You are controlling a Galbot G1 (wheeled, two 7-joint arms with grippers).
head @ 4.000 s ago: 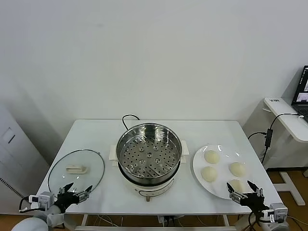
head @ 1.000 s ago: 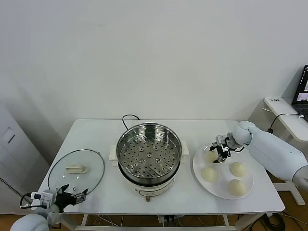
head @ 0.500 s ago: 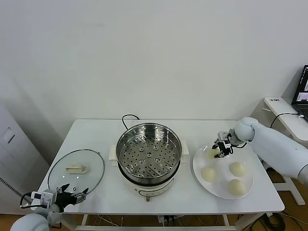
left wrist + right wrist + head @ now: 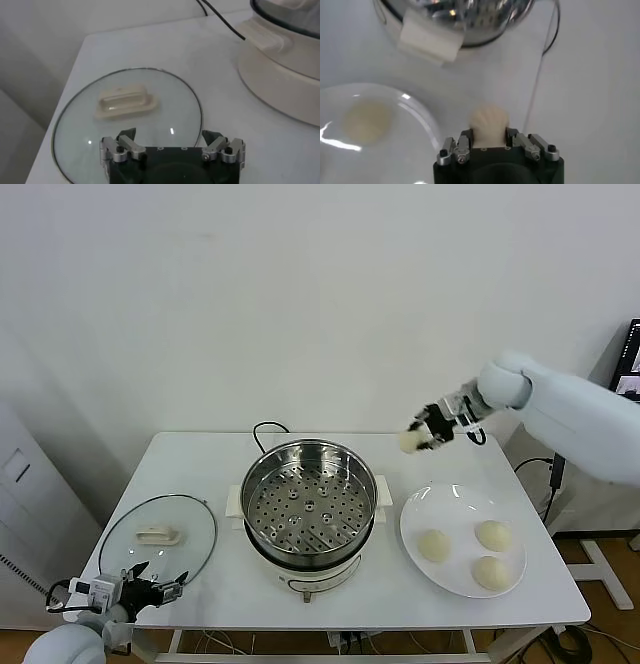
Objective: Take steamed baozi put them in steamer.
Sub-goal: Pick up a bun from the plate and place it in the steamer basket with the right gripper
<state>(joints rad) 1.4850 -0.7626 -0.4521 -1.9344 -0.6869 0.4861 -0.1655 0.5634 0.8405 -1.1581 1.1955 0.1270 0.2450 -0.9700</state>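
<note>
My right gripper (image 4: pixel 424 433) is shut on one cream-white steamed baozi (image 4: pixel 409 442), held in the air above the table between the steamer and the plate. The right wrist view shows that baozi (image 4: pixel 489 122) squeezed between the jaws of the right gripper (image 4: pixel 489 136). The steel steamer (image 4: pixel 310 506) with its perforated tray stands at the table's centre, with nothing on the tray. Three more baozi (image 4: pixel 433 545) (image 4: pixel 494 535) (image 4: pixel 490 571) lie on the white plate (image 4: pixel 455 504). My left gripper (image 4: pixel 152 593) hangs open at the table's front left corner, near the glass lid (image 4: pixel 127 117).
The round glass lid (image 4: pixel 158 537) with a white handle lies flat on the left of the table. A black cord (image 4: pixel 267 430) runs from behind the steamer. A side desk with a laptop (image 4: pixel 632 374) stands at the far right.
My right gripper has closed on the plate's back-left baozi and lifted it up and toward the steamer. The left arm has stayed put.
</note>
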